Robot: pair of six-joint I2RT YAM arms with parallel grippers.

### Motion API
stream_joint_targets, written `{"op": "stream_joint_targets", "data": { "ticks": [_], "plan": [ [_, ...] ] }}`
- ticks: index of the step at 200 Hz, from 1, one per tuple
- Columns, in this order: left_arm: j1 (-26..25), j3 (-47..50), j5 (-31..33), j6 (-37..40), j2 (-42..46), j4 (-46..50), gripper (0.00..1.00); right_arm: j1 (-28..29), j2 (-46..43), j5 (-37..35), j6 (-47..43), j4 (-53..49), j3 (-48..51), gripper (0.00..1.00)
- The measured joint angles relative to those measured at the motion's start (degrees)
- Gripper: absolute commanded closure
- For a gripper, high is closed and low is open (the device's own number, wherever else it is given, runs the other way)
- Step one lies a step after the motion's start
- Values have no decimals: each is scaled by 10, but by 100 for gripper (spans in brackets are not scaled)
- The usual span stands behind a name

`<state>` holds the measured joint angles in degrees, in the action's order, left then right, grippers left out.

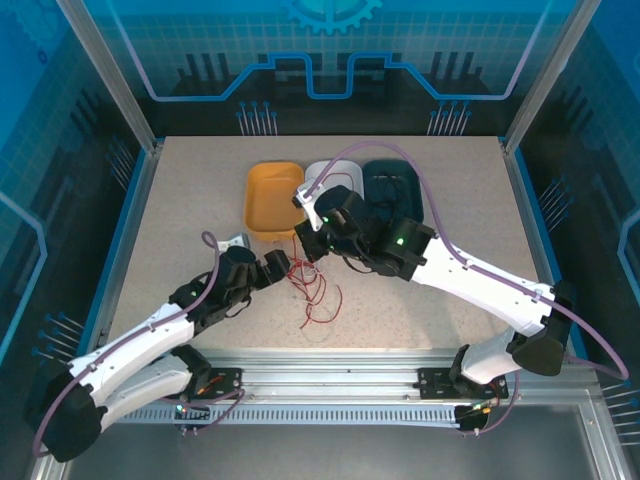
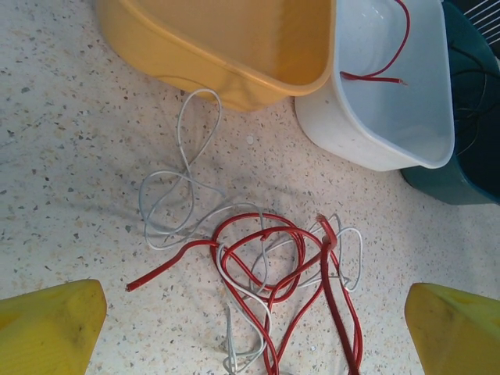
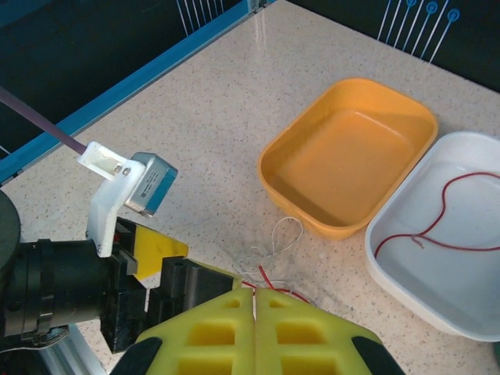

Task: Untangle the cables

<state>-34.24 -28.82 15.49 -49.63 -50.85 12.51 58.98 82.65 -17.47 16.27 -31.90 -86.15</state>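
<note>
The cables point(image 2: 266, 266) lie in a tangle on the speckled table: red loops wound through pale whitish strands point(image 2: 176, 195). In the top view the red tangle point(image 1: 318, 295) sits just right of my left gripper point(image 1: 275, 268). My left gripper point(image 2: 250, 328) is open, one yellow fingertip point(image 2: 47, 324) on either side of the tangle and nothing between them. My right gripper point(image 3: 254, 295) is shut, pads pressed together, hovering over the tangle point(image 3: 273, 250); I see nothing held in it. One red cable point(image 2: 387, 58) lies in the white tray point(image 2: 367, 144).
Three trays stand side by side behind the tangle: orange point(image 1: 272, 198), white point(image 1: 322, 172) and dark teal point(image 1: 392, 182). The left wrist's black body point(image 3: 180, 289) is close beside my right fingers. Open table stretches to the left and right of the arms.
</note>
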Motion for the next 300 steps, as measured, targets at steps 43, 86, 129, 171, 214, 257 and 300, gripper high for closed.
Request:
{"op": "stream_joint_targets", "data": {
  "ticks": [43, 86, 129, 171, 214, 257, 300],
  "plan": [
    [12, 6, 18, 0, 62, 20, 1, 0, -10, -2, -38, 0, -28, 100],
    [35, 9, 28, 4, 110, 37, 1, 0, -24, -6, -70, 1, -75, 100],
    [39, 29, 27, 6, 112, 37, 1, 0, -24, -17, -91, -1, -128, 100],
    [41, 36, 12, 6, 93, 28, 1, 0, -24, -20, -118, -3, -175, 100],
    [41, 40, -1, 4, 80, 7, 1, 0, -20, -27, -134, -5, -235, 100],
    [41, 48, -14, 4, 67, -9, 1, 0, -20, -27, -142, -3, -255, 100],
    [41, 49, -48, 31, 57, -44, 1, 0, -20, -28, -149, -2, -256, 100]
  ]
}}
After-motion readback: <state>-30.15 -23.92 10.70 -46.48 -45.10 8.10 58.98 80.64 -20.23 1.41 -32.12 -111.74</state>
